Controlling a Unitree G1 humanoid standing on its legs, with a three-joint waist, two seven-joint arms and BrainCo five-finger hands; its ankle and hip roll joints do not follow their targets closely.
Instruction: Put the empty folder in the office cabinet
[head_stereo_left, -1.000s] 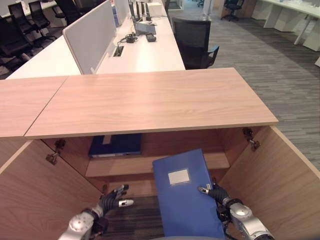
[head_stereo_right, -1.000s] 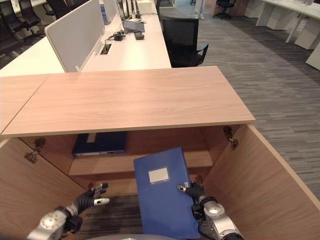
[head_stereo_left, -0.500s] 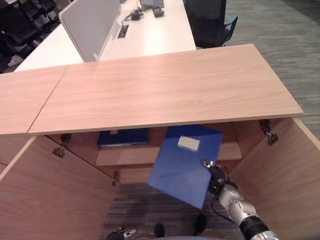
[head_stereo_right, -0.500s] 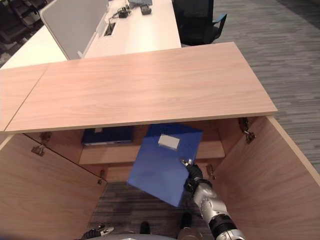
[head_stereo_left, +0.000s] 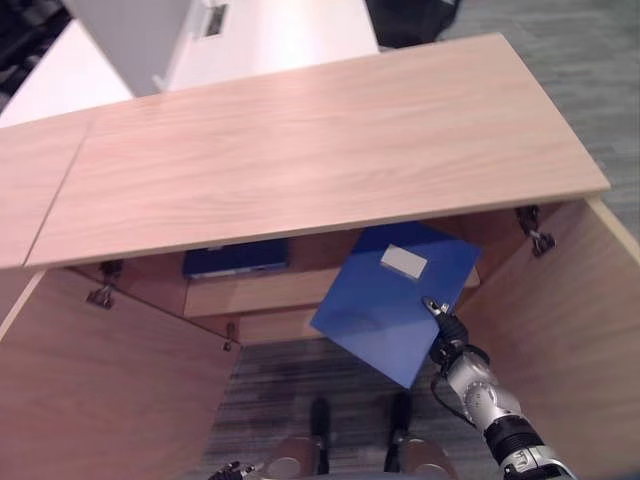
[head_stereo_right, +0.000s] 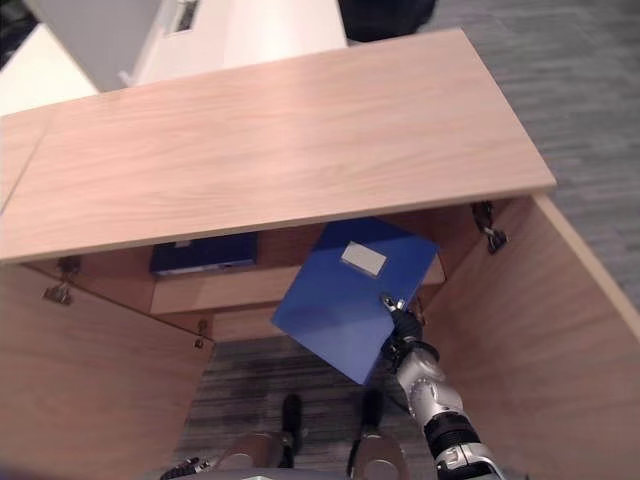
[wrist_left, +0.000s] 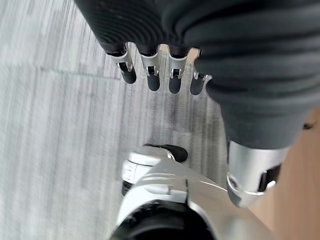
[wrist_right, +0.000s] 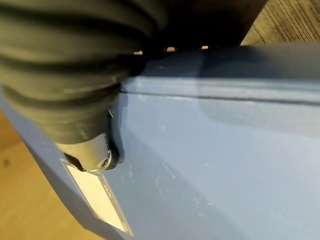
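Note:
My right hand (head_stereo_left: 446, 336) is shut on a blue folder (head_stereo_left: 392, 302) with a white label (head_stereo_left: 403, 262), pinching its near right edge; in the right wrist view the thumb (wrist_right: 95, 150) presses on the folder's cover (wrist_right: 210, 160). The folder is tilted, and its far end reaches under the wooden top (head_stereo_left: 300, 140) of the open cabinet, above the right part of the inner shelf (head_stereo_left: 255, 293). I cannot tell whether it touches the shelf. My left hand (wrist_left: 150, 75) hangs low over the carpet, open and holding nothing.
A dark blue folder (head_stereo_left: 235, 258) lies on the left part of the shelf. Both cabinet doors stand open, the left door (head_stereo_left: 100, 390) and the right door (head_stereo_left: 590, 330). Grey carpet (head_stereo_left: 280, 385) lies between them. White desks (head_stereo_left: 280, 30) stand beyond the cabinet.
The camera has tipped down over the cabinet. My right hand has carried the folder forward, far end now under the cabinet top. My left hand has dropped to the picture's bottom edge.

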